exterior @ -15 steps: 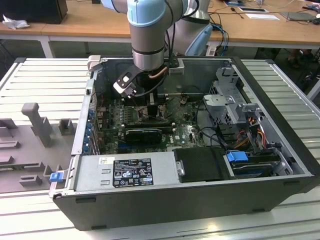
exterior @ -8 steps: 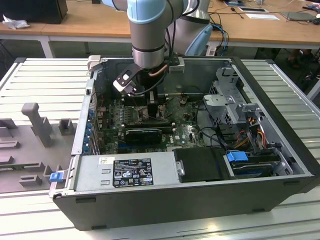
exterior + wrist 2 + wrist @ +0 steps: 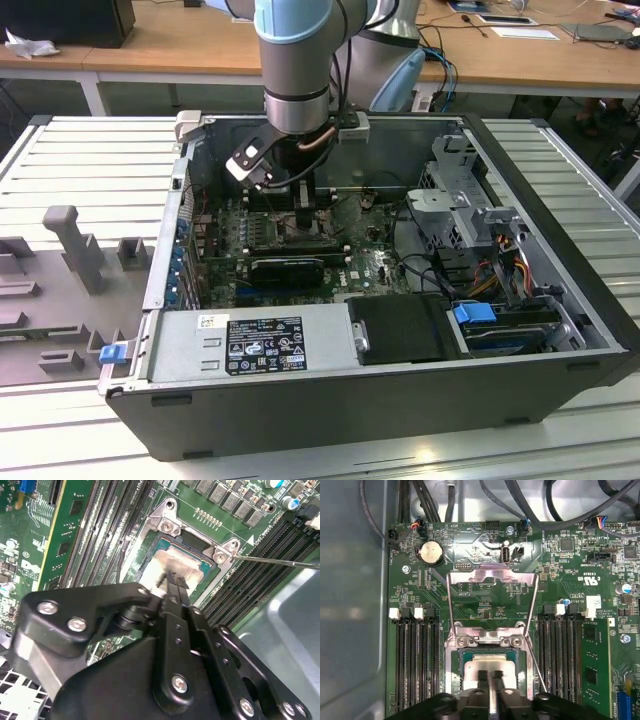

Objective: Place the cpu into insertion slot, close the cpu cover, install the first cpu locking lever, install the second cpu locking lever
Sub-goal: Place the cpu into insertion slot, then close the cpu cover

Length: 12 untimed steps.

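Steel walls of the open computer case [image 3: 400,400] box in my widest view, dark and matte, resting on a ribbed pale table [image 3: 90,160]. From my desk I see the arm [image 3: 295,60], a grey tube with light-blue joint caps, reaching down into the case. Under it lies the green motherboard [image 3: 550,570], glossy and crowded with small parts. Long black memory slots [image 3: 415,660] run on both sides of the socket.

The gripper [image 3: 172,582] is black, built of jointed links with bright screw heads. Its two narrow fingers are partly open and closing, clasping nothing. In both wrist views their tips meet the top of the cpu [image 3: 490,664].

The cpu cover [image 3: 492,575], a thin shiny frame with a big window, stands open, tilted up from the rim edge that carries two screws. The insertion slot [image 3: 162,520] shows a square rim of pale metal. The cpu sits flat inside it, its top a dull silver. One locking lever [image 3: 280,563], a thin bright wire, juts out sideways from a corner of the rim.
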### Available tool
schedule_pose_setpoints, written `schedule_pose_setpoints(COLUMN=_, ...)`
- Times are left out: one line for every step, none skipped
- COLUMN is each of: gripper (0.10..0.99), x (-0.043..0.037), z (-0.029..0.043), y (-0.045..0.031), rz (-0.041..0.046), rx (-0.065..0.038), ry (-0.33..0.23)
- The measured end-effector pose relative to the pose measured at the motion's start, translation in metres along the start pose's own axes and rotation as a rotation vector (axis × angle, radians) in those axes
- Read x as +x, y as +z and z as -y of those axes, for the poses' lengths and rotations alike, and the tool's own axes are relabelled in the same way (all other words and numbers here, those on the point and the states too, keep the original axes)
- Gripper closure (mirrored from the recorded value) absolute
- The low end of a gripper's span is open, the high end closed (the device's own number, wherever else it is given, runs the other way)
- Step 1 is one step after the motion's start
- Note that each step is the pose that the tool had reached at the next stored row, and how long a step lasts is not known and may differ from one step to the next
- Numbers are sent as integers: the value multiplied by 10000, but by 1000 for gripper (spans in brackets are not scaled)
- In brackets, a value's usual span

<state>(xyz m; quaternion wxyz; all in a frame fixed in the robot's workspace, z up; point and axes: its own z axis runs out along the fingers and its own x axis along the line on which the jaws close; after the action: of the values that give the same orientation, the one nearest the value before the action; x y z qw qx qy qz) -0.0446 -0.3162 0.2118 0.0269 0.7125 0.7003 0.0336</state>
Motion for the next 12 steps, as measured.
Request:
schedule_pose_setpoints(gripper=980, x=0, z=-1, y=-10, rz=0, rx=-1, ry=0)
schedule_pose_setpoints(gripper=980, x=0, z=-2, y=-18, rz=0, rx=0, ry=-1)
schedule_pose_setpoints(gripper=980, x=0, z=-2, y=-25, rz=0, rx=0, ry=0)
schedule_pose_setpoints(gripper=980, x=1, z=-3, y=-33, rz=-1, rx=0, ry=0)
schedule_pose_setpoints(gripper=980, x=1, z=-3, y=-39, rz=-1, rx=-1, ry=0)
schedule_pose_setpoints(gripper=980, x=1, z=-4, y=-51, rz=0, rx=0, ry=0)
schedule_pose_setpoints(gripper=980, x=1, z=-5, y=-61, rz=0, rx=0, ry=0)
schedule_pose_setpoints(gripper=980, x=1, z=-7, y=-76, rz=1, rx=1, ry=0)
schedule_pose_setpoints(gripper=980, x=1, z=-8, y=-94, rz=1, rx=0, ry=0)
schedule_pose_setpoints(gripper=980, x=2, z=-9, y=-94, rz=-2, rx=-2, ry=0)
schedule_pose_setpoints(gripper=980, x=1, z=-17, y=-95, rz=1, rx=2, ry=-1)
schedule_pose_setpoints(gripper=980, x=2, z=-43, y=-93, rz=2, rx=14, ry=-1)
